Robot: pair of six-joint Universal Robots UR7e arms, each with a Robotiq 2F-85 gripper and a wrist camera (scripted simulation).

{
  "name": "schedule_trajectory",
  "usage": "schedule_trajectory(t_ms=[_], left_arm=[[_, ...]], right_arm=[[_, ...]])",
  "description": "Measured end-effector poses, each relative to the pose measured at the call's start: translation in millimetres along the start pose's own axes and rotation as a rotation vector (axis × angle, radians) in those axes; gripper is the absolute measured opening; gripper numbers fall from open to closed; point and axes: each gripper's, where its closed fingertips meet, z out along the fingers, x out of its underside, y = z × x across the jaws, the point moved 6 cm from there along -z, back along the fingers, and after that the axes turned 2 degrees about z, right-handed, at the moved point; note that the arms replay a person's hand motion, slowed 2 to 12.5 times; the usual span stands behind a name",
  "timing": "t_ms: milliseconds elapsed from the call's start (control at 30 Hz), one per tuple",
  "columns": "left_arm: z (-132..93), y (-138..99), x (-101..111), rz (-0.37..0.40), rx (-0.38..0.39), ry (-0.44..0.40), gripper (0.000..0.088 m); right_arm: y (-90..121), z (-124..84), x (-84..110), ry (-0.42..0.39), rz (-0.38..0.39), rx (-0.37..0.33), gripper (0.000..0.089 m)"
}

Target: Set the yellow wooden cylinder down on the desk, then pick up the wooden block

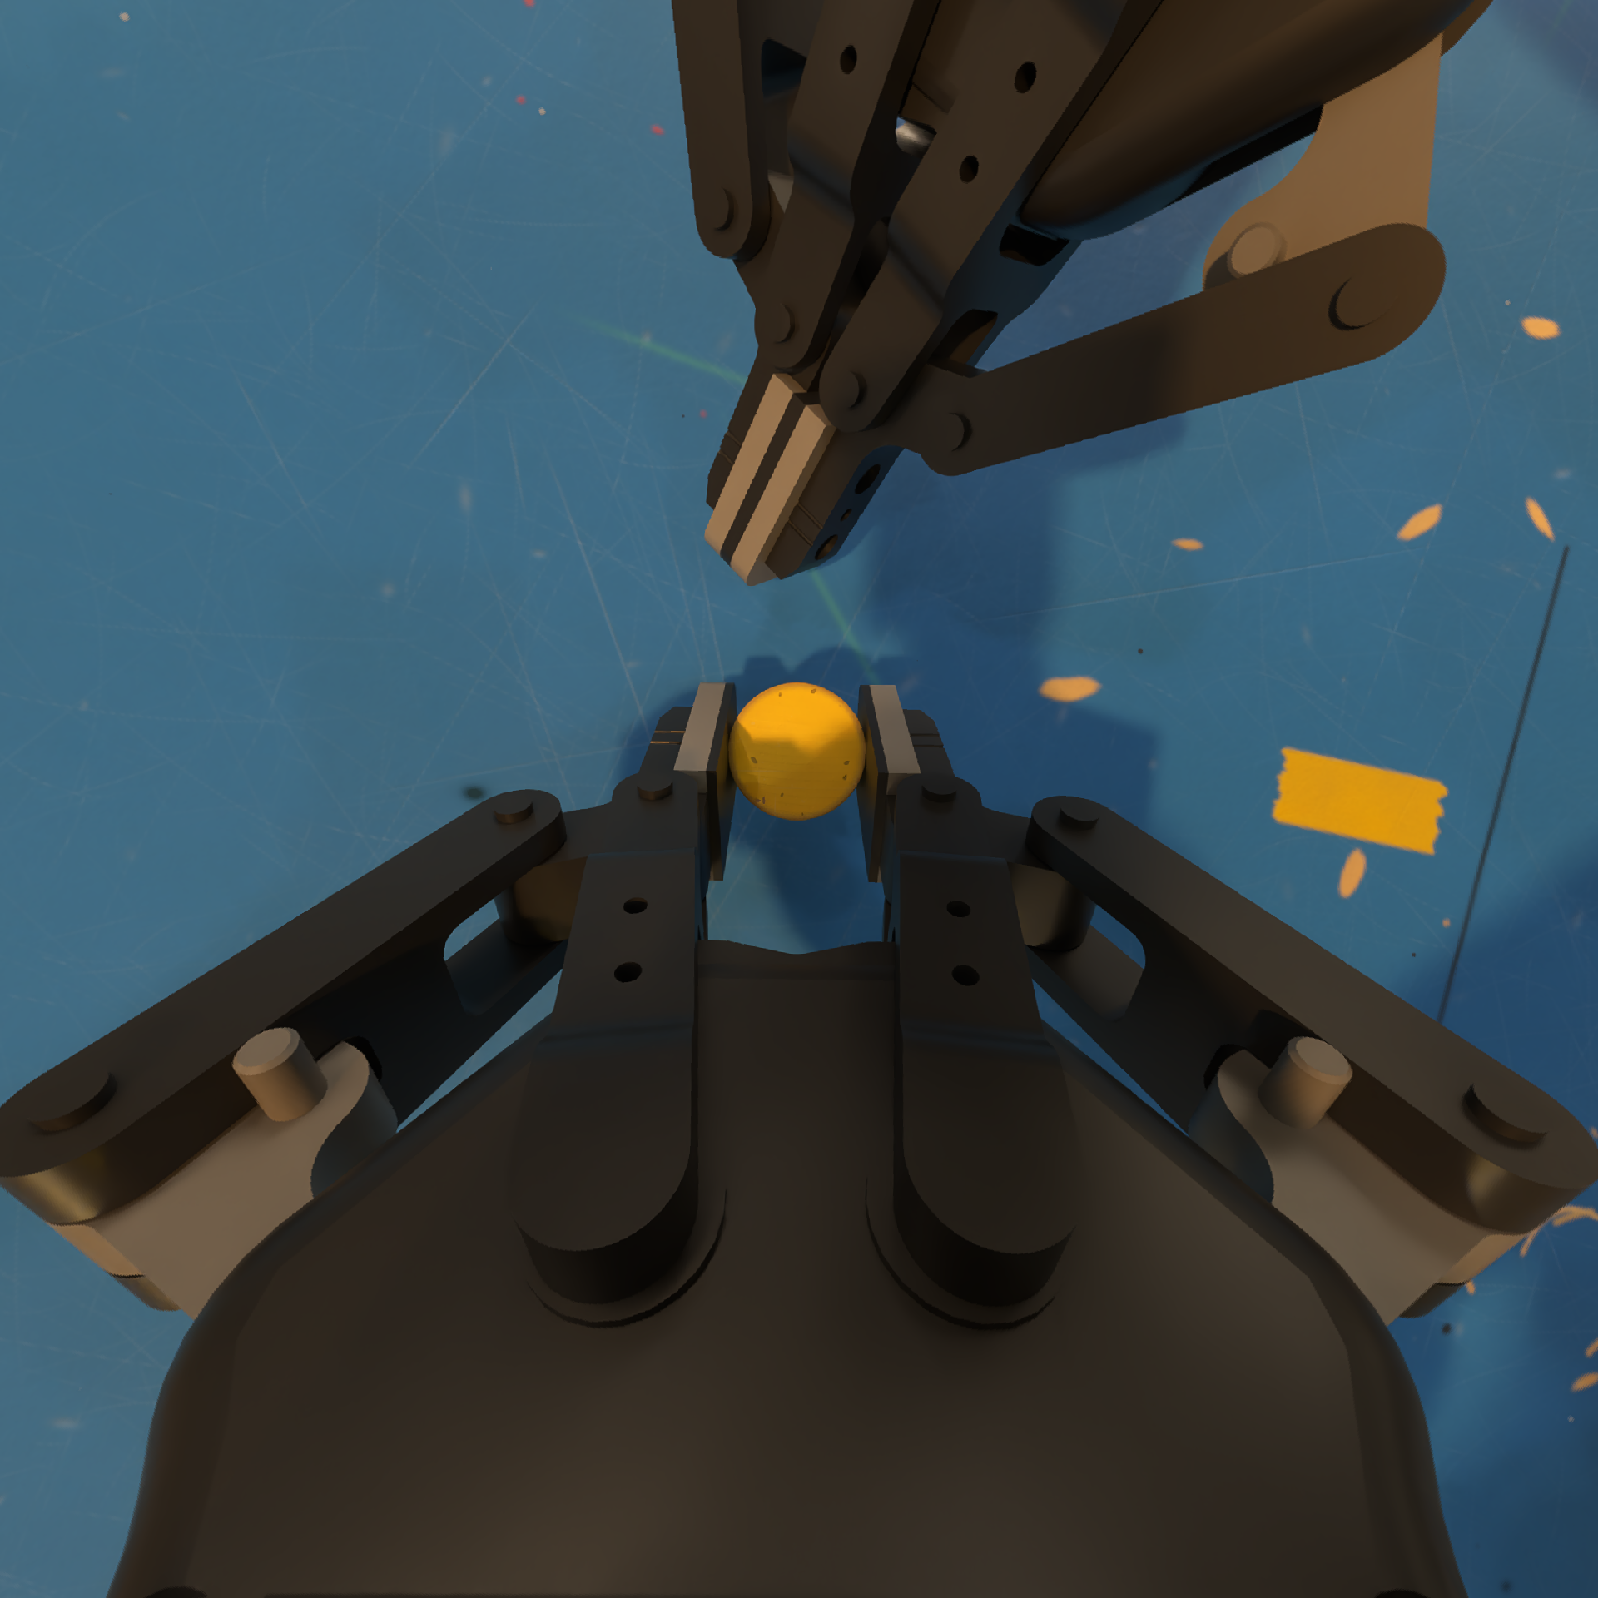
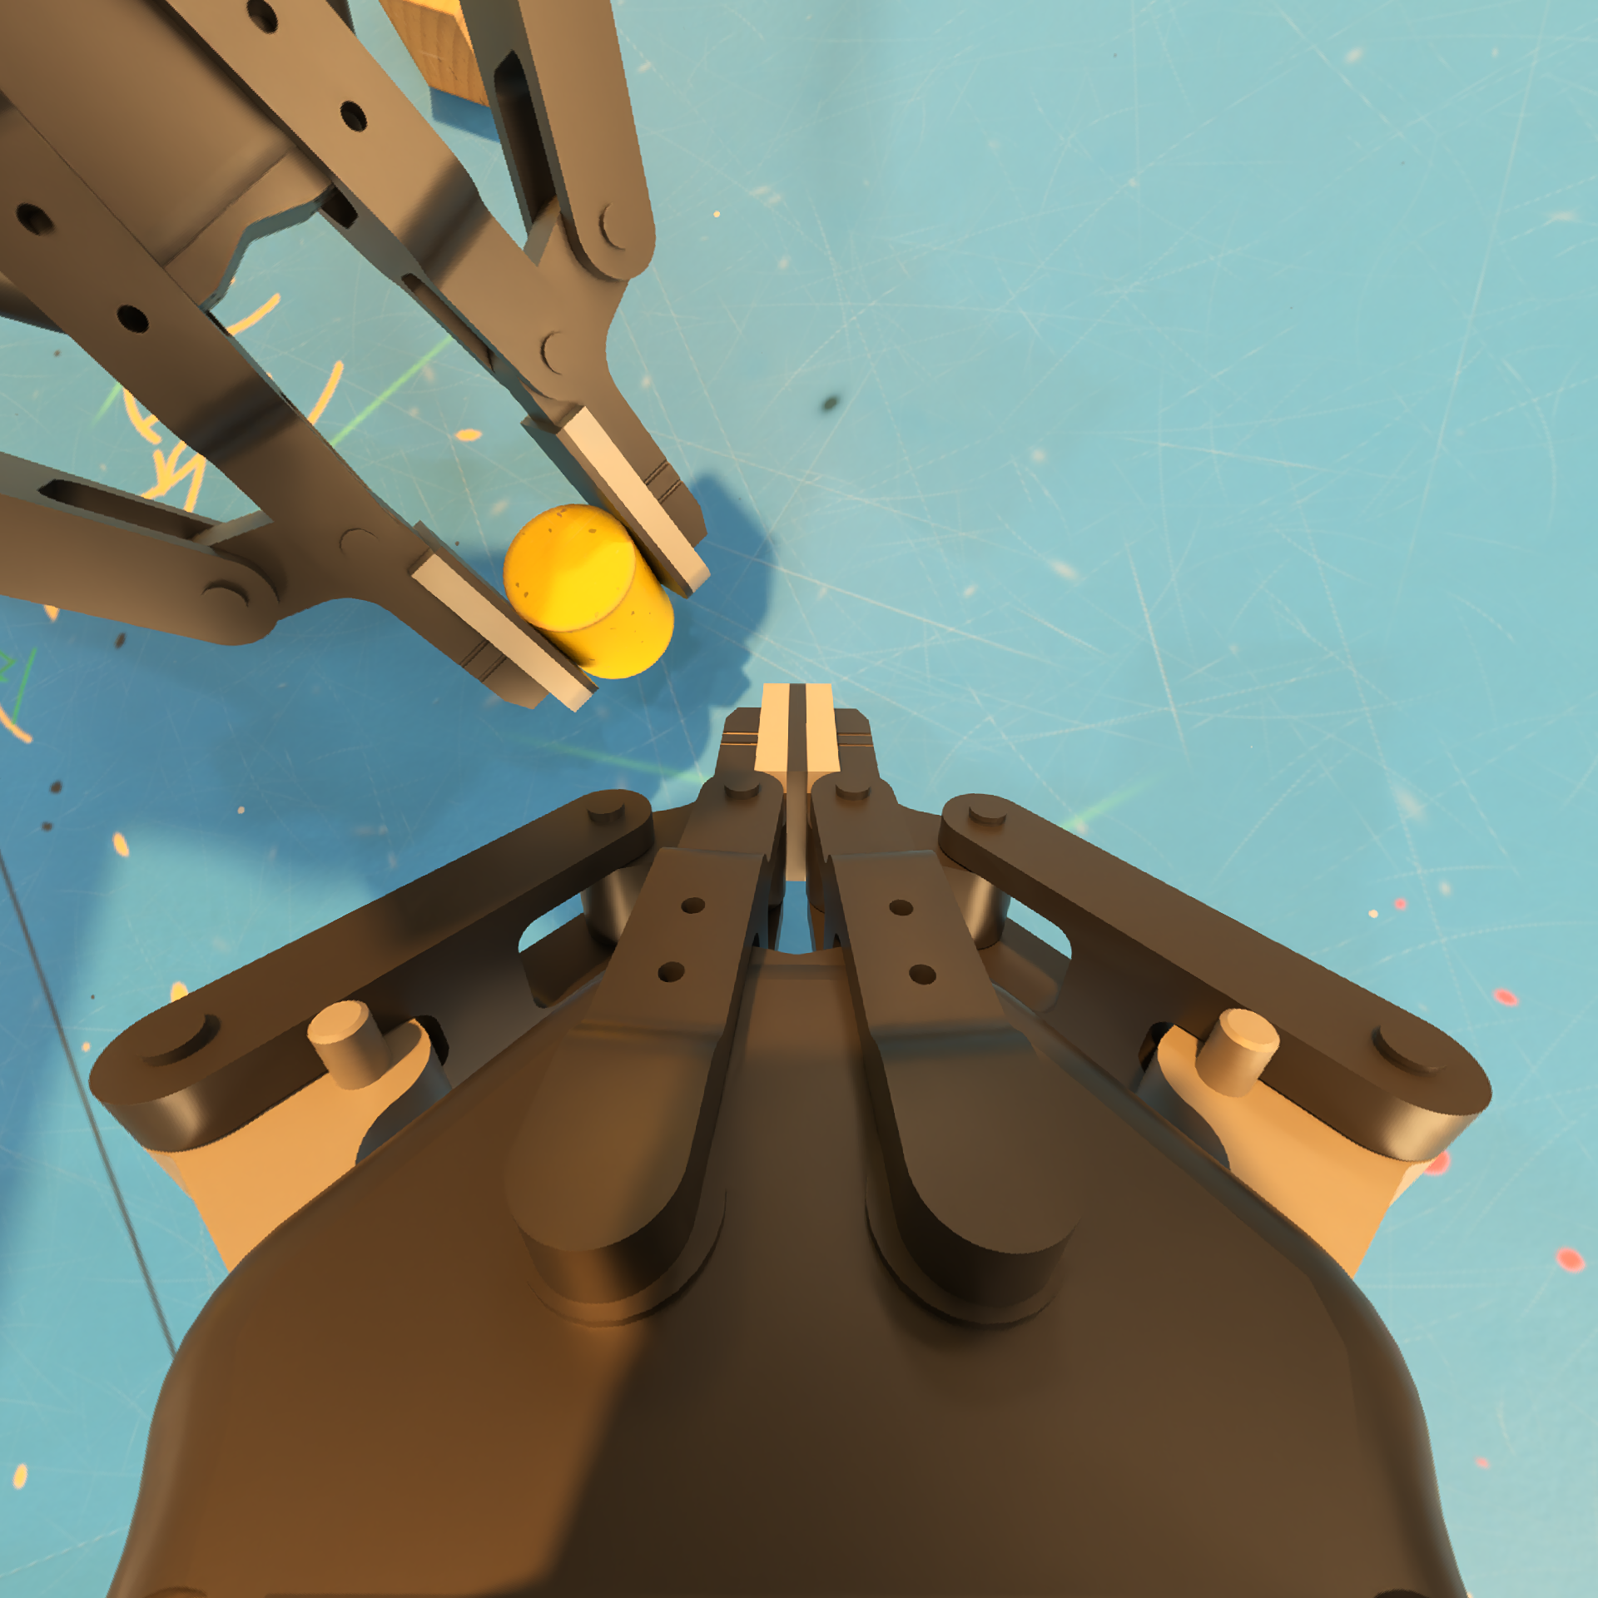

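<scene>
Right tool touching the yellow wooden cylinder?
Apart. In the left wrist view, blue desk shows between the shut right tool and the yellow wooden cylinder, which the left tool holds.

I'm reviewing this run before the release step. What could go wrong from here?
1. The left claw grips the yellow wooden cylinder only near its fingertips, so the round body could slip or roll once let go on the scratched blue desk.
2. The shut right claw hovers close beside the cylinder; the two claws might collide during lowering.
3. The light wooden block is mostly hidden behind the left claw's linkage, so reaching it may be awkward.
</scene>
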Motion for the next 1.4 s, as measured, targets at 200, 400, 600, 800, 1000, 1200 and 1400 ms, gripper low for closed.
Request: schedule_trajectory(t_ms=[200,400,600,800,1000,1200,1400], left_arm=[[0.8,0.6,0.8,-0.01,0.005,0.002,0.025],[0.9,0.7,1.7,-0.024,0.015,0.003,0.025],[0.6,1.8,2.8,-0.044,0.013,0.003,0.025],[0.9,1.6,3.9,-0.062,0.017,0.002,0.025],[1.9,0.6,5.0,-0.066,0.02,0.001,0.025],[3.2,-0.7,6.2,-0.054,0.016,0.011,0.025],[2.9,-0.2,7.4,-0.031,0.009,0.023,0.025]], right_arm=[[0.8,1.6,0.8,0.007,0.001,-0.007,0.0],[2.1,2.9,0.7,0.01,-0.002,-0.01,0.0],[3.6,4.0,0.4,0.011,-0.003,-0.015,0.0],[4.8,5.2,0.4,0.015,-0.002,-0.019,0.0],[5.9,6.0,0.1,0.014,-0.002,-0.022,0.0],[6.4,6.4,-0.4,0.014,0.0,-0.025,0.0],[6.5,6.6,-0.5,0.016,-0.001,-0.027,0.0]])
